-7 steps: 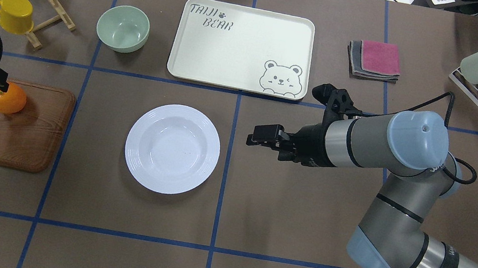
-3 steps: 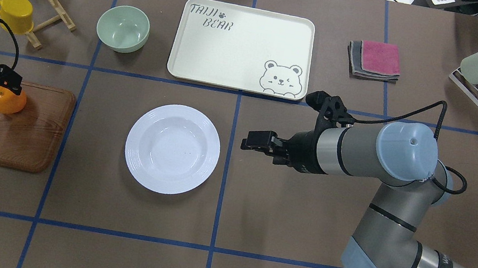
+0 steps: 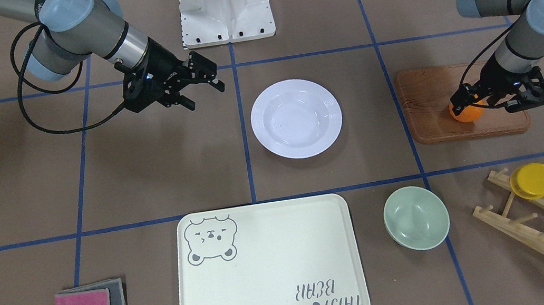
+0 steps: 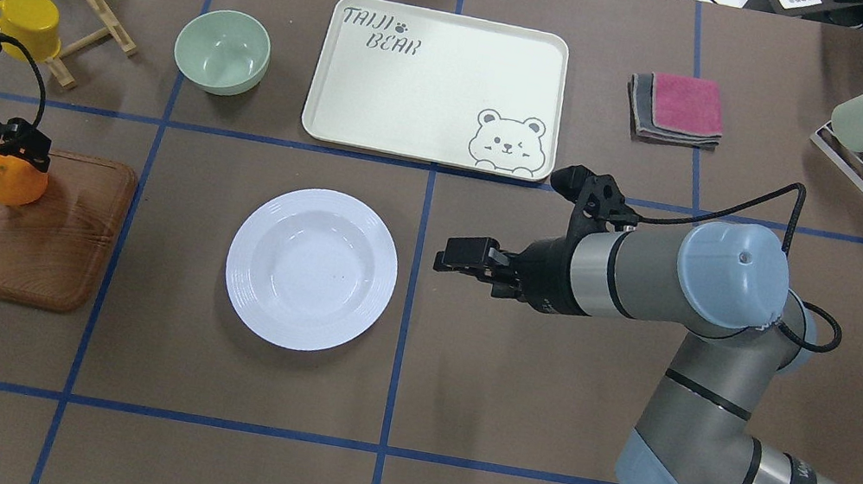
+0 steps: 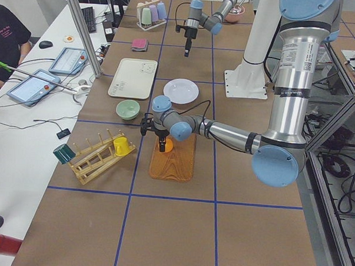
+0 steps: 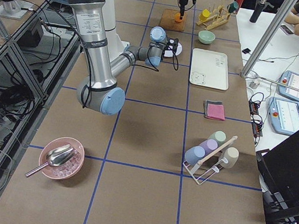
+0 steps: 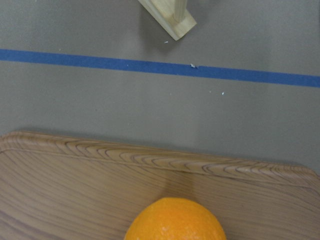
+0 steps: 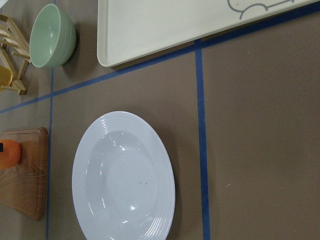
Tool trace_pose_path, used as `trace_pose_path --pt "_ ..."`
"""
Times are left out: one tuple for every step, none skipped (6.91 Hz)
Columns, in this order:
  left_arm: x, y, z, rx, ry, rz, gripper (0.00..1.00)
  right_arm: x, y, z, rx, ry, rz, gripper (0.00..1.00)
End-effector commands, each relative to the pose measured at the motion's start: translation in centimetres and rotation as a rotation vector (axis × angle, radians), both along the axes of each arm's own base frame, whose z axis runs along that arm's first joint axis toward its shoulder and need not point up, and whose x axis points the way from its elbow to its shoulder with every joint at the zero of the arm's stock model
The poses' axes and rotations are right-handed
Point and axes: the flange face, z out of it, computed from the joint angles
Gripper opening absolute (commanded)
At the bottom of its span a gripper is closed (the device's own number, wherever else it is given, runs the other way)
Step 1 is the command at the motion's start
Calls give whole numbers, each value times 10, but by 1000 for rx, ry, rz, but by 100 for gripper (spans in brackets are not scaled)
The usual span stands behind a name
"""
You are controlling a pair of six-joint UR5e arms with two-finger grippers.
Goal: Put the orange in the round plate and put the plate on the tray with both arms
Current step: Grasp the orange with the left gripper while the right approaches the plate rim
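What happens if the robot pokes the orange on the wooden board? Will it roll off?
Probably it would roll: the orange is round and sits on the flat wooden board. It looks small and firm, so it is likely light and hard to squash. Its curved skin might slip from a loose pinch.

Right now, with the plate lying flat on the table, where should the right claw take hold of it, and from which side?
Probably the wide rim of the round plate, at the edge facing the right claw. It lies flat with a sunken centre, so only the rim gives a thin lip to pinch; come in low from the robot's right.
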Motion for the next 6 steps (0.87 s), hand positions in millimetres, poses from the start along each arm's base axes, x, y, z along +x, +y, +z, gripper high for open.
trace_pose_path --pt "12 0 0 -6 16 -6 93 0 0 1 0 2 0 100" --pt "12 0 0 -6 14 -7 86 -1 0 2 -1 4 0 100" --pt "12 1 0 -6 14 -5 77 -2 2 1 -1 2 -3 100" --pt "12 1 -4 -3 17 -8 69 -7 6 1 1 1 -6 100" --pt "12 0 -21 8 36 -5 69 -14 11 0 14 3 17 99" --pt "17 -5 -58 -2 34 -4 68 -21 9 -6 37 -21 71 98"
